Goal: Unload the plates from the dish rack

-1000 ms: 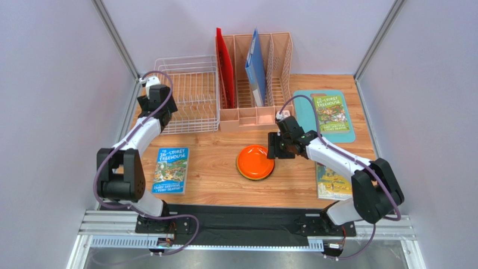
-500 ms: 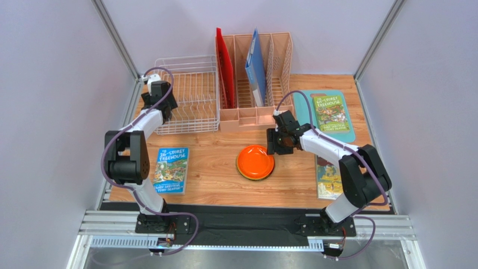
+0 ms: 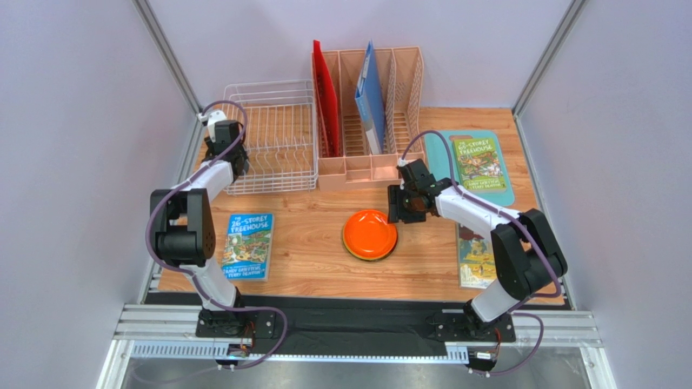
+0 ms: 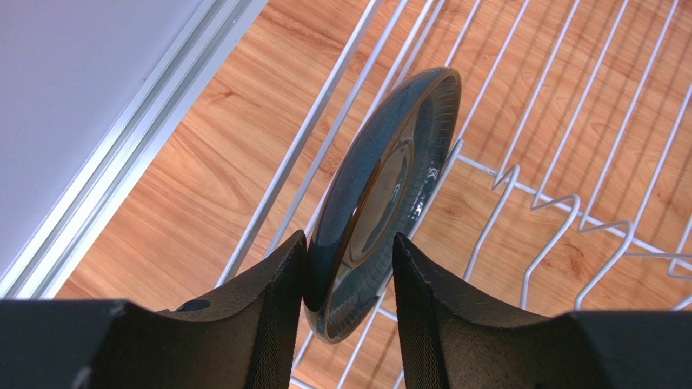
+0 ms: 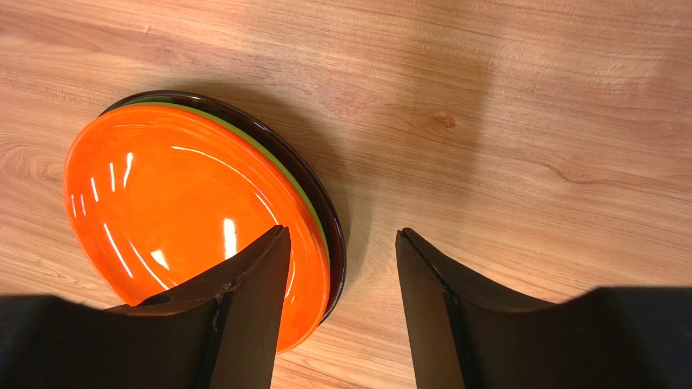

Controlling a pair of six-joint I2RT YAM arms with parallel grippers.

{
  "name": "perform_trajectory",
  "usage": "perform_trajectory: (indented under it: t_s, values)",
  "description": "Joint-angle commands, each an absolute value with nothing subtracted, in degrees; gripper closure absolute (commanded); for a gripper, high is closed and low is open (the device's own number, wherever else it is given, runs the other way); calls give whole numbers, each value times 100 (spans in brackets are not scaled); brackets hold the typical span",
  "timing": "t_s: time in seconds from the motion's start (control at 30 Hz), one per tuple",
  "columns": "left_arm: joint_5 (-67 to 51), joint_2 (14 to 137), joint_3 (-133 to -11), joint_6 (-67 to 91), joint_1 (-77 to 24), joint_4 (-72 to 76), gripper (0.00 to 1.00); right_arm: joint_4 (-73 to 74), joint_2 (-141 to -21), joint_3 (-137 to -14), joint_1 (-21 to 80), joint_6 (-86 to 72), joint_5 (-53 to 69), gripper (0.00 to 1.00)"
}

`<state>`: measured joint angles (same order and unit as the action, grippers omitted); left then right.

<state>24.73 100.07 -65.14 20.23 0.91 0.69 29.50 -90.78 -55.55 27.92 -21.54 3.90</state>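
The dark grey-teal plate (image 4: 382, 178) stands on edge at the left side of the white wire dish rack (image 3: 276, 166), which also shows in the left wrist view (image 4: 315, 121). My left gripper (image 3: 234, 164) (image 4: 349, 259) is open around the plate's lower rim, and the gripper hides the plate in the top view. The orange plate (image 3: 369, 233) (image 5: 179, 194) tops a stack on the table, over the lime green plate (image 5: 258, 146) and the dark red plate (image 5: 335, 235). My right gripper (image 3: 398, 212) (image 5: 341, 251) is open and empty over the stack's right rim.
A peach file organiser (image 3: 374, 170) with a red folder (image 3: 326, 97) and a blue folder (image 3: 369, 97) stands right of the rack. Books lie at the front left (image 3: 248, 245), front right (image 3: 475, 259) and on a teal mat (image 3: 438, 150). Walls close both sides.
My left gripper has moved back along the rack's left side to the grey-teal plate. My right gripper has drawn back a little from the stack.
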Motion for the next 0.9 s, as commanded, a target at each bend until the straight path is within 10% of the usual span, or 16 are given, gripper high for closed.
perform_trajectory:
  t_s: [0.0,0.27,0.5,0.87]
  values:
    - [2522,9931,-6460,2109,114,299,53,2777,-9009,-5563,2751,-2074,413,44]
    - [2487,10010,-6407,2109,132,439,66,2768,-9132,-5572,2734,-2118,431,44]
    - [2338,10037,-6346,2118,141,439,100,2760,-9123,-5555,2742,-2136,439,44]
    - [2197,9326,-6372,1285,79,352,100,2751,-8877,-5388,2733,-2180,404,45]
